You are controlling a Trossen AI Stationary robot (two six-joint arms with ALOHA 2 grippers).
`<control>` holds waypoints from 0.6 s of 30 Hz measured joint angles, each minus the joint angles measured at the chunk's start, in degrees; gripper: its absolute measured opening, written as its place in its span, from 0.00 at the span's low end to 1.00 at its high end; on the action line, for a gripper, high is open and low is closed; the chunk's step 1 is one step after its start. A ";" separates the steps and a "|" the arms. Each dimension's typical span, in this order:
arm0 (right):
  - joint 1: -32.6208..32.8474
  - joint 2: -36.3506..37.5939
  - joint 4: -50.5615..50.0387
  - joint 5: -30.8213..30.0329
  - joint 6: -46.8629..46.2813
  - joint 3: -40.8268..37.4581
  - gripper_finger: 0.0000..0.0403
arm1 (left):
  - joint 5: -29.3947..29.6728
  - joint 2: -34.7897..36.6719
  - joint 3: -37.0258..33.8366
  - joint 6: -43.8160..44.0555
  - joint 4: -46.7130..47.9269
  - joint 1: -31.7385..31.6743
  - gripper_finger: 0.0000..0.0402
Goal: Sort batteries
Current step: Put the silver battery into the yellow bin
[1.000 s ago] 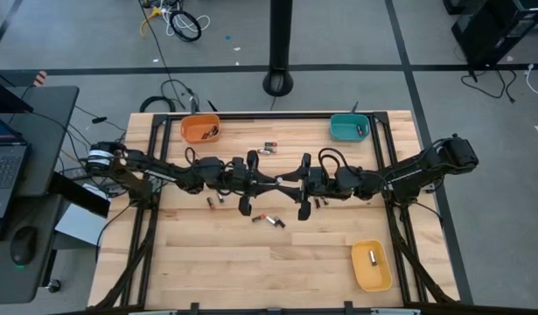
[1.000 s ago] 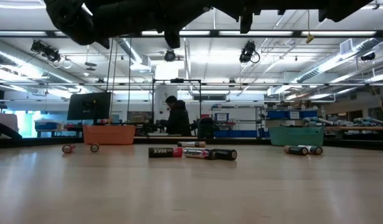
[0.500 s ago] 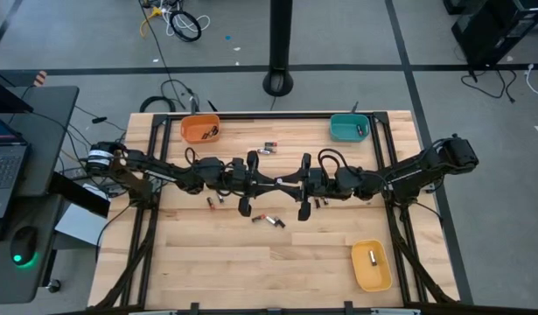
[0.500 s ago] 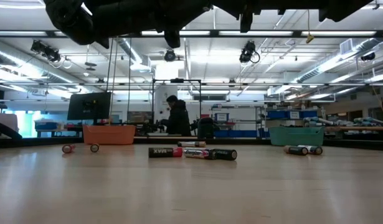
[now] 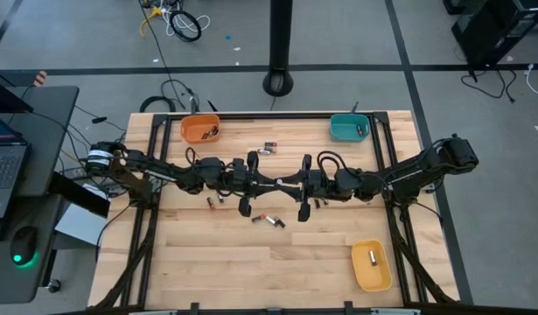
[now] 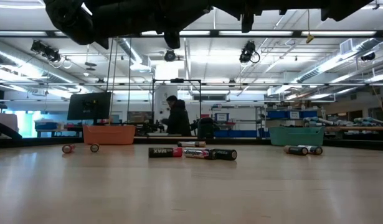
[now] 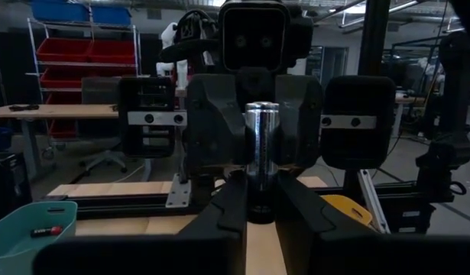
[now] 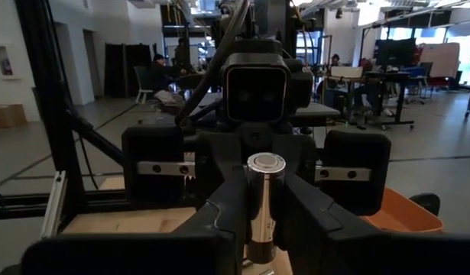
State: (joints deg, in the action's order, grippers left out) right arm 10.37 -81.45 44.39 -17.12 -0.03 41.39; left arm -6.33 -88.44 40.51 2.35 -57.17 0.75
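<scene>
Above the wooden table's (image 5: 216, 262) middle, the left gripper (image 7: 259, 200) and right gripper (image 8: 259, 200) are meeting nose to nose, both pinching one smooth silvery cylindrical battery (image 7: 260, 149) between narrowed fingers. Its lower end is sitting visible between the fingers. Loose batteries (image 6: 191, 152) are lying below; three plastic bins — orange (image 5: 200, 129), teal (image 5: 349, 128), yellow (image 5: 371, 265) — are edging the table

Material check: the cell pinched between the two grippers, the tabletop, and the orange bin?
Silver battery: looks like bare brushed metal, with streaky highlights and no label showing. Left gripper and right gripper both clamp it. Tabletop: pale wood planks, visible grain and seams, matte. Orange bin: probably moulded plastic, uniform colour, dull sheen.
</scene>
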 joint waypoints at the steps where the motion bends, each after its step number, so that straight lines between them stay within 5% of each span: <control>1: 0.02 0.00 -0.12 -0.02 0.07 0.00 0.17 | 0.00 0.00 0.00 0.02 0.11 0.00 0.14; 18: 0.24 5.45 -7.12 -0.42 0.28 0.00 0.17 | 4.52 0.00 -0.04 -4.23 6.35 -0.02 0.25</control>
State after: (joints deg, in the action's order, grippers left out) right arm 10.61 -76.00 37.27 -17.54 0.26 41.39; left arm -1.81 -88.44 40.47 -1.88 -50.82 0.73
